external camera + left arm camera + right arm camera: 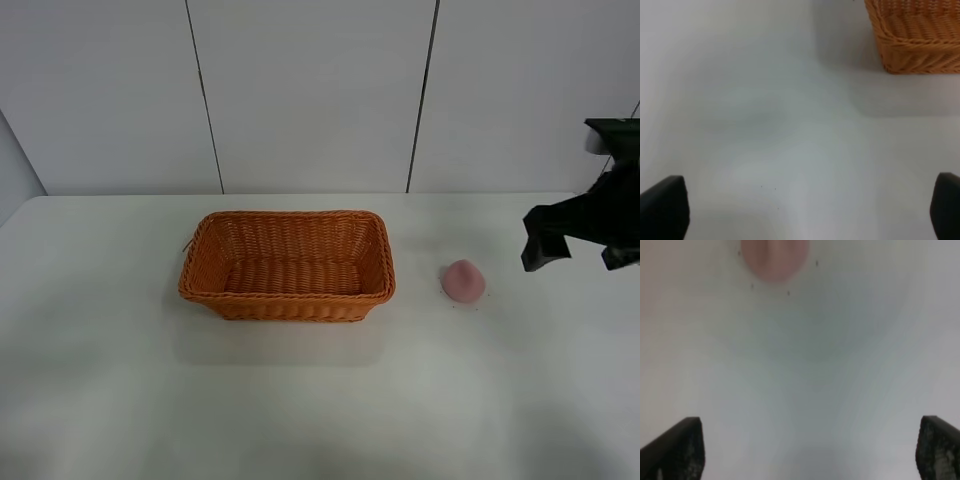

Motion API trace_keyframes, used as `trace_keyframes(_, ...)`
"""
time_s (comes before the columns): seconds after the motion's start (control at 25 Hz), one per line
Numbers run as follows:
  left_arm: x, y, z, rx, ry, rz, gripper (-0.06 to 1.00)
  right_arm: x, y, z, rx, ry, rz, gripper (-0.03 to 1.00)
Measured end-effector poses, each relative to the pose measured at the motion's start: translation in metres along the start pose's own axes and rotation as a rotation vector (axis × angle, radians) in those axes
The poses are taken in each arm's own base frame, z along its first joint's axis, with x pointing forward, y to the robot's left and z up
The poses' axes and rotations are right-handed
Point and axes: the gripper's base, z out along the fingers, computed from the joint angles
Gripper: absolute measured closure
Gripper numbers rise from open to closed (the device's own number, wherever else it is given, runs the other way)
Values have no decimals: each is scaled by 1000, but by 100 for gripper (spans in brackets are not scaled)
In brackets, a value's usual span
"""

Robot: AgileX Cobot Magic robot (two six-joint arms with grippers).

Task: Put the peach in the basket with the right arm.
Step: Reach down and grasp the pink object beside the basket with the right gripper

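Note:
A small pink peach point(463, 280) lies on the white table, to the right of the orange-brown wicker basket point(288, 265). The basket holds nothing. My right gripper point(580, 245) hangs open above the table, to the right of the peach and apart from it. In the right wrist view the peach point(774, 257) is blurred ahead of the two spread fingertips point(682, 450). The left wrist view shows my left gripper point(805, 210) open over bare table, with a corner of the basket point(915, 35) ahead. The left arm is out of the exterior high view.
The white table point(320, 400) stretches around the basket and the peach. A panelled white wall point(310, 90) rises behind the table's far edge.

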Motion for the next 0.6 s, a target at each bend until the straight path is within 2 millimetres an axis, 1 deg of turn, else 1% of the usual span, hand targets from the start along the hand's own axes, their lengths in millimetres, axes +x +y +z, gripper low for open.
trace_keyframes(0.04, 0, 0, 0, 0, 0, 0, -4, -13, 1, 11, 1, 25, 0, 32)
trace_keyframes(0.16, 0, 0, 0, 0, 0, 0, -4, -46, 2, 32, 3, 65, 0, 32)
trace_keyframes(0.24, 0, 0, 0, 0, 0, 0, -4, -63, 3, 50, 5, 109, 0, 32)
trace_keyframes(0.28, 0, 0, 0, 0, 0, 0, -4, -71, 3, 55, 5, 117, 0, 32)
trace_keyframes(0.36, 0, 0, 0, 0, 0, 0, -4, -83, 4, 71, 3, 141, 2, 32)
trace_keyframes(0.44, 0, 0, 0, 0, 0, 0, -4, -92, 7, 82, -5, 147, -14, 32)
trace_keyframes(0.6, 0, 0, 0, 0, 0, 0, -4, -95, 22, 102, -16, 177, -77, 32)
